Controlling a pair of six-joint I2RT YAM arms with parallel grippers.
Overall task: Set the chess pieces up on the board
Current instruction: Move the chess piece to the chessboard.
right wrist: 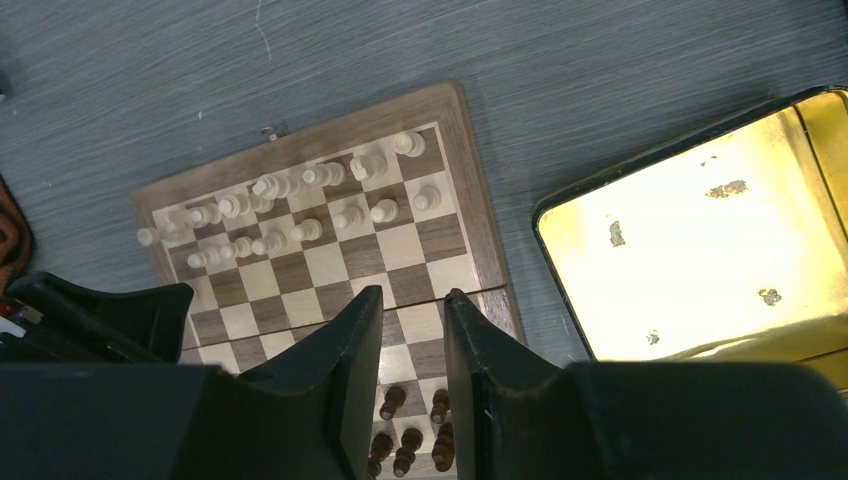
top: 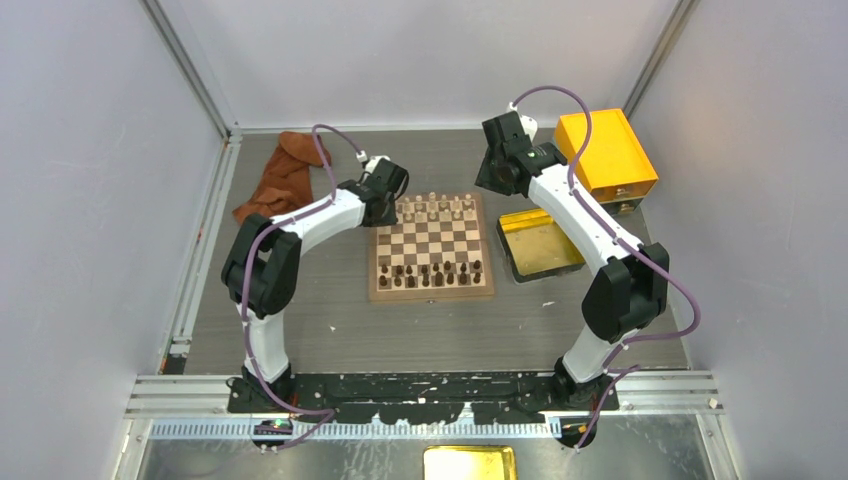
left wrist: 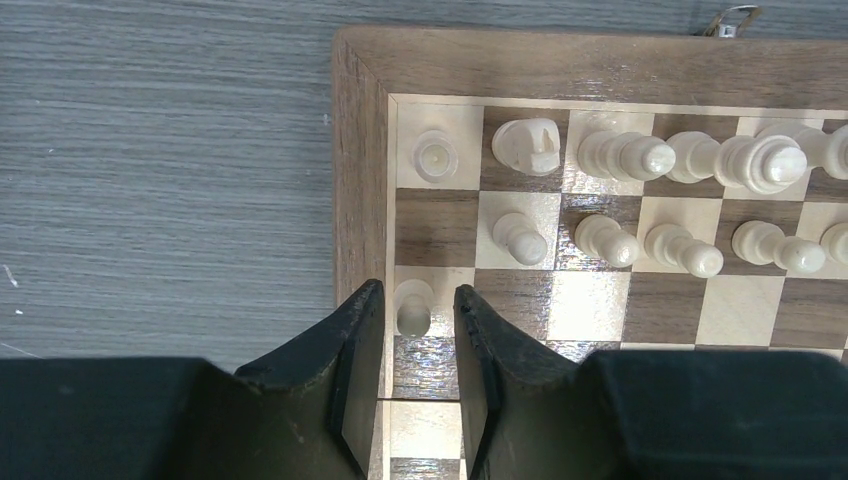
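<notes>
Left claw (left wrist: 417, 300) is spread narrowly astride a cream pawn (left wrist: 413, 310). A sliver of gap shows on each side, so as far as the wrist view tells it pinches nothing. That pawn stands upright, long axis vertical and head up toward the camera. It sits on the light edge-file square of the third row, just short of the empty dark square (left wrist: 437, 228) in the pawn row.

Closing off-centre would likely tip the pawn or skid it toward the border. If it is carried forward, the inner finger (left wrist: 490, 350) could clip the next pawn (left wrist: 520, 240), which stands just beside that empty square, and knock it into the back row.

The other cream pieces (left wrist: 640, 155) fill the two far rows of the board (top: 432, 293). The board lies mid-table, squared to the arms, with dark men (top: 430, 272) on its near side. Right claw (right wrist: 414, 300) hangs high above the board, slightly parted and empty.
</notes>
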